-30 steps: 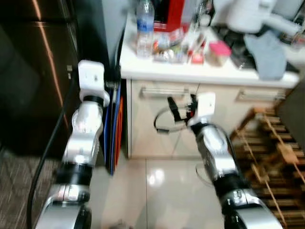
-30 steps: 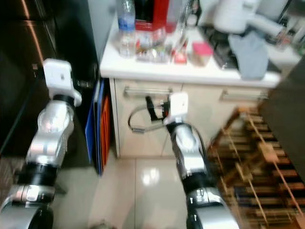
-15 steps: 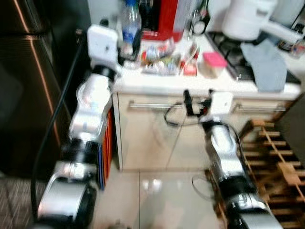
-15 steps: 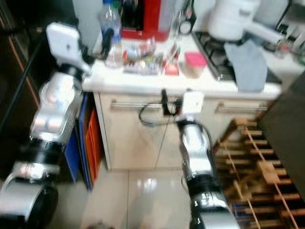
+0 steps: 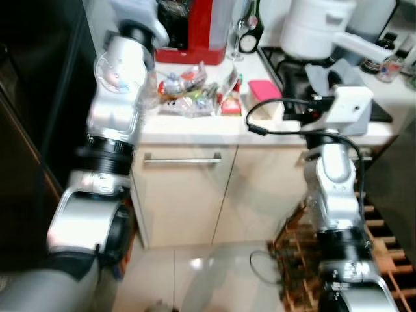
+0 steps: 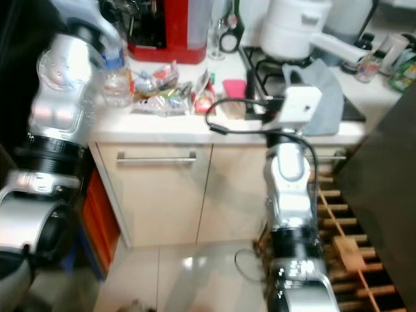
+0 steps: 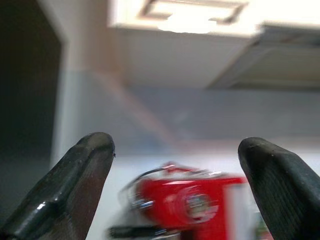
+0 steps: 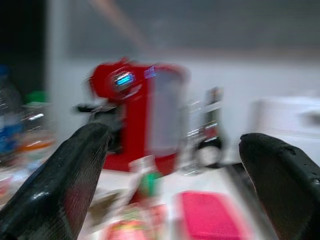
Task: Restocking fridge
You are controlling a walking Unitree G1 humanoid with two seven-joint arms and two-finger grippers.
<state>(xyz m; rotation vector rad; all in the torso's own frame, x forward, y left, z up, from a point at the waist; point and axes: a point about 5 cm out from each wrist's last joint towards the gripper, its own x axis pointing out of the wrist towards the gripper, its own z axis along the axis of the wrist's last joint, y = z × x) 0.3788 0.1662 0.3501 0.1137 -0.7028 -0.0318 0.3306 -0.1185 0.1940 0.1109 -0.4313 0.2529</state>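
Observation:
A clear water bottle stands at the left end of the white counter, beside the dark fridge. My left arm is raised over that corner, partly covering the bottle. My left gripper is open, its fingers empty, and faces a red coffee machine. My right arm is lifted to counter height. My right gripper is open with nothing held, pointing across a pink box toward the coffee machine.
Snack packets lie mid-counter beside the pink box. A white appliance and a grey cloth sit over the hob. Below is a drawer handle. A wooden rack stands on the floor at right.
The camera has shifted right and closer to the counter. My left arm has risen from beside the cabinet to above the counter corner. My right gripper has lifted from the drawer front to counter level.

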